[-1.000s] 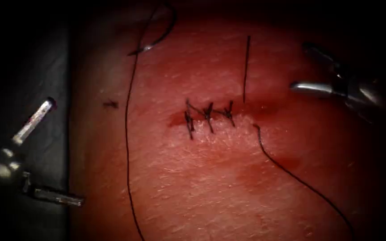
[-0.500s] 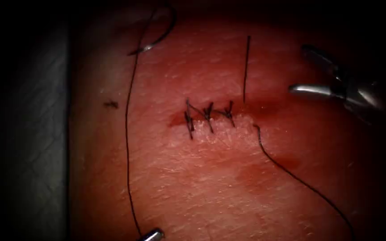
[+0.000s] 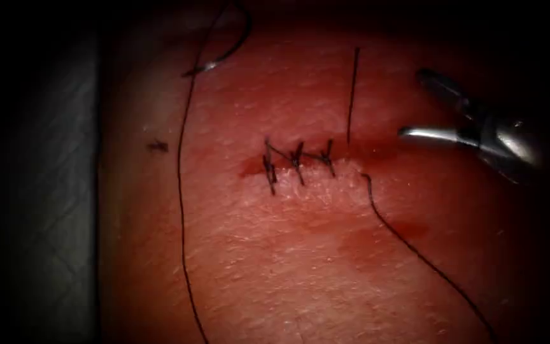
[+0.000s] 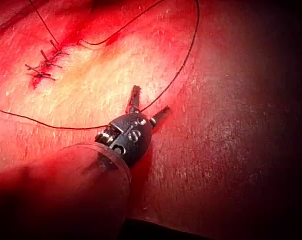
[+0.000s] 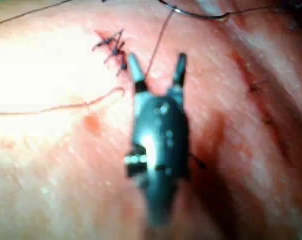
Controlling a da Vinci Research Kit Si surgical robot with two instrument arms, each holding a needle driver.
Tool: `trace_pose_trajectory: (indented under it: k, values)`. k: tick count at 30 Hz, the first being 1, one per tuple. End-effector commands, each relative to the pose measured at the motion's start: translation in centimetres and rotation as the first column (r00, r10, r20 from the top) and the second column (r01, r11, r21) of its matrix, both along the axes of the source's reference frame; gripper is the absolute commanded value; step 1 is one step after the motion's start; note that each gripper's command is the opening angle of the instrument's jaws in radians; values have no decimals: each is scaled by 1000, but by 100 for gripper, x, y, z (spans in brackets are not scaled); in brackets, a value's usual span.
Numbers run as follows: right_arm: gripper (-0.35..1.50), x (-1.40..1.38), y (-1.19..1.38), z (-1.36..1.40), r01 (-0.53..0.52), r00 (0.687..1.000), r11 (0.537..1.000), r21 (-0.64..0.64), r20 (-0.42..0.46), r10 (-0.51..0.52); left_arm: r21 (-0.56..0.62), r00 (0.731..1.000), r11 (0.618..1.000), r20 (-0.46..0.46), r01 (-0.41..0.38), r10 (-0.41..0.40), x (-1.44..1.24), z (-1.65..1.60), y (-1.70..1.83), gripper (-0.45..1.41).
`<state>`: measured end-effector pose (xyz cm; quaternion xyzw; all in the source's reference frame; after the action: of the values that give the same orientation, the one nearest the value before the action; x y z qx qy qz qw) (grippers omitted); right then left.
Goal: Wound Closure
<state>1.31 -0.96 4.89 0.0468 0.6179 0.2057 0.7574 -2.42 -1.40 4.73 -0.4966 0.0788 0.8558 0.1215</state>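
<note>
Right tool: (image 3: 408, 105) seen at the right of the cut in the endoscope view, fingers (image 3: 424, 135) spread apart, nothing held between them. The same spread fingers (image 5: 136, 70) are seen from its own wrist view, tool (image 5: 157, 67) poised above the tissue just beside the stitches.

Left tool: (image 4: 147, 105) seen in the left wrist view, fingers (image 4: 134, 98) parted, nothing gripped. A run of thread is seen passing between the two fingers, but whether it is touched cannot be told.

Needle: (image 3: 227, 48) left lying loose on the tissue at the far upper left of the cut, well apart from both tools, held by neither. Its curve is partly lost in shadow; whether its tip is in the tissue cannot be told.

Thread: (image 3: 181, 191) a long strand is seen running from the needle down the left side of the tissue. A second strand (image 3: 415, 245) leaves the right end of the cut and trails down to the right. A short straight end (image 3: 351, 95) stands up from the right end of the stitches.

Cut: (image 3: 300, 167) several dark stitches (image 3: 297, 165) are laid across it, its edges drawn together there.

Tissue: (image 3: 300, 267) wet with red fluid (image 3: 377, 239) around and below the cut. A small dark scrap of thread (image 3: 158, 147) is seen at the far left.
</note>
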Motion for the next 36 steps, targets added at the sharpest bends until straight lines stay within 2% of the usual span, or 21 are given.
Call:
trace_pose_trajectory:
  k: [1, 4, 14, 21, 25, 27, 28, 29, 30, 36]
  values:
    - [98, 6, -9, 5, 2, 1000, 1000, 3, -3, -2, 5, 1000, 1000, 4, 0, 0, -6, 6, -2, -45]
    - [96, 6, -9, 4, 2, 1000, 1000, 3, -3, -2, 7, 1000, 1000, 17, 6, -7, -1, -1, 8, -45]
    - [93, 5, -10, 4, 3, 1000, 1000, 3, -4, -3, -10, 993, 995, 56, 104, -103, 27, -47, 58, -45]
    - [89, 4, -13, 1, 8, 1000, 1000, 3, -5, -8, -21, 993, 994, 50, 108, -106, 35, -35, 76, -45]
    - [79, 1, -10, -7, 16, 1000, 1000, 11, -5, -16, -38, 993, 993, 40, 109, -107, 44, -29, 90, -45]
    - [61, 0, -7, -13, 23, 1000, 1000, 17, -9, -23, -53, 994, 993, 32, 106, -104, 49, -28, 100, -45]
    - [39, 0, -7, -16, 37, 999, 999, 19, -22, -37, -57, 994, 993, 29, 107, -106, 51, -29, 104, -45]
    - [-20, 1, -7, -19, 65, 997, 998, 15, -46, -64, -60, 994, 992, 29, 107, -106, 52, -30, 107, -45]
    - [-35, 2, -8, -22, 80, 995, 997, 17, -57, -79, -62, 994, 993, 27, 105, -103, 53, -31, 111, -45]
    - [-35, 16, -13, -33, 174, 984, 984, 32, -35, -173, -90, 994, 991, 34, 103, -100, 51, -34, 133, -45]
